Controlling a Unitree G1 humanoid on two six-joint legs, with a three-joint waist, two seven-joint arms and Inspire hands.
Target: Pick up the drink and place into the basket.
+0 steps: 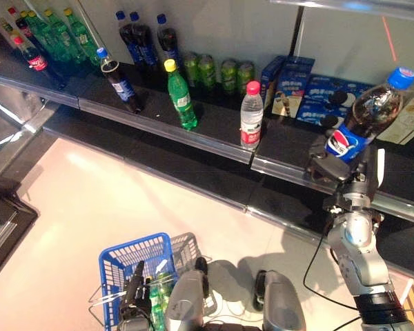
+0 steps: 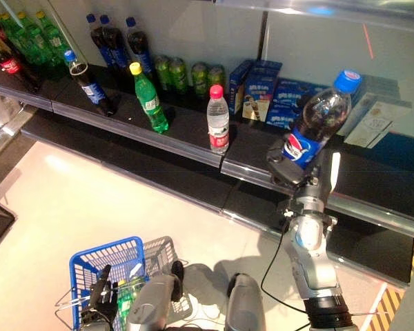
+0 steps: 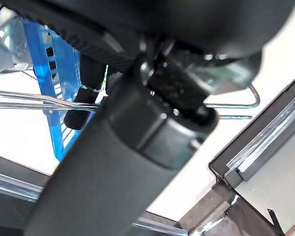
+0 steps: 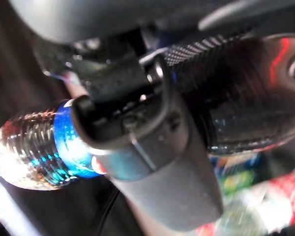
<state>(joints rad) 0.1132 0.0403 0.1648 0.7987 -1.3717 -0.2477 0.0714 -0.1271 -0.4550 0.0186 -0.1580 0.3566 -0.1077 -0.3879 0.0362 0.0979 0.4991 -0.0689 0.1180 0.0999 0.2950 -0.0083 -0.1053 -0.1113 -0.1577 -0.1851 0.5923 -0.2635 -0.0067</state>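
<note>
- At the far left of the shelf (image 1: 214,141) stands a cluster of green bottles (image 1: 55,31) with a red-capped cola bottle (image 1: 32,58) in front of them.
- Next along, a dark cola bottle with a blue cap (image 1: 119,81) leans near the shelf's front edge; three more dark bottles (image 1: 143,38) stand by the back wall.
- A green bottle with a yellow cap (image 1: 180,95) tilts just right of the leaning cola bottle.
- A row of green cans (image 1: 217,70) sits at the back.
- A clear water bottle with a pink cap (image 1: 251,116) stands upright near the front edge.
- Blue boxes (image 1: 288,84) and flat blue packs of biscuits (image 1: 328,96) lie behind and to its right.
- Down at the lower left, the blue basket (image 1: 121,265) hangs by its wire handles, with a green bottle (image 1: 157,296) already inside. The left robot hand (image 1: 133,293) is at the basket; in its wrist view the fingers curl round the wire handle.
- On the right, the right robot hand (image 2: 290,169) is raised above the shelf, clamped around the drink (image 2: 316,125), a dark cola bottle with a blue cap, tilted with its cap up and to the right, clear of the shelf and well apart from the basket.
</note>
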